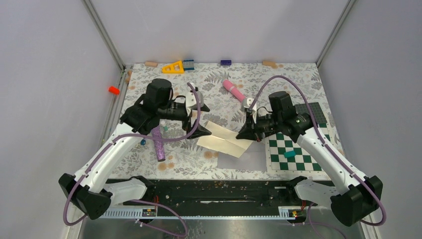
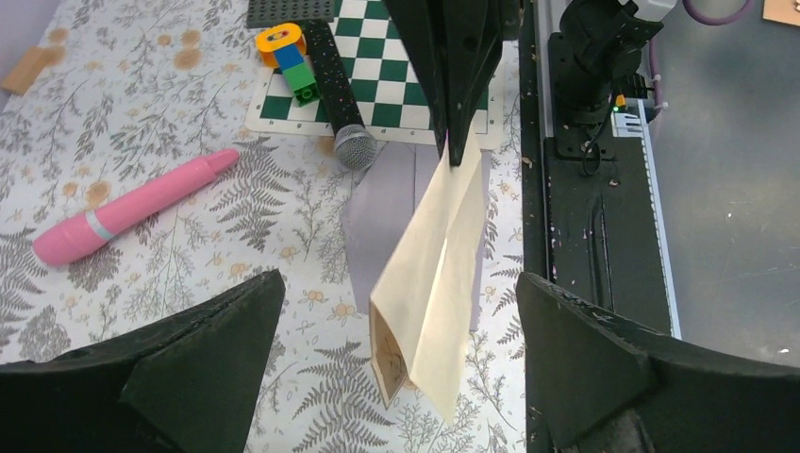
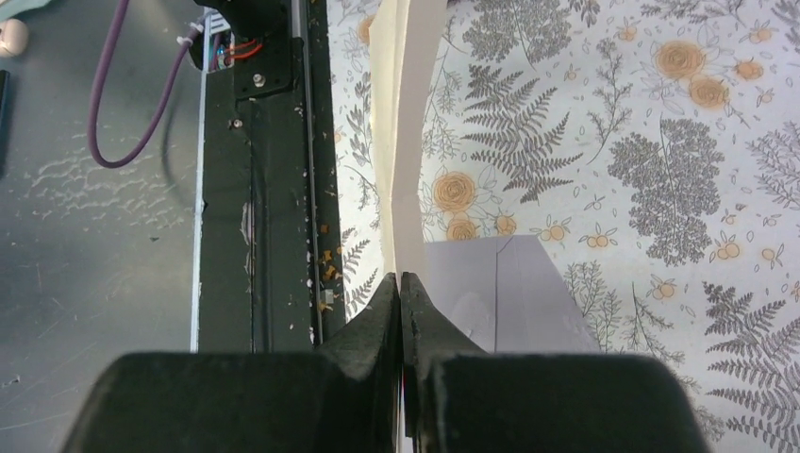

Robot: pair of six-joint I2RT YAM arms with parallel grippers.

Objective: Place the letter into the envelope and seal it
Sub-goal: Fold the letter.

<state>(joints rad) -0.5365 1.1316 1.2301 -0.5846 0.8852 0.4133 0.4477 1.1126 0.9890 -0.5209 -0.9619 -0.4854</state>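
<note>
Floral table cover (image 1: 298, 84): work surface.
Letter (image 1: 224, 140), cream, folded: table centre, right edge lifted.
Envelope (image 2: 377, 212): flat under letter, toward its 5 o'clock.
Left gripper (image 1: 207, 120): at letter's 9 o'clock, jaws wide apart, holding nothing.
Right gripper (image 1: 247, 133): at letter's 3 o'clock, jaws clamped on letter edge.

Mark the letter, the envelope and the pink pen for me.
letter (image 2: 429, 283): left wrist view, middle of the folded sheet.
envelope (image 3: 509, 297): right wrist view, flat face.
pink pen (image 1: 233, 88): top view, mid-barrel.
</note>
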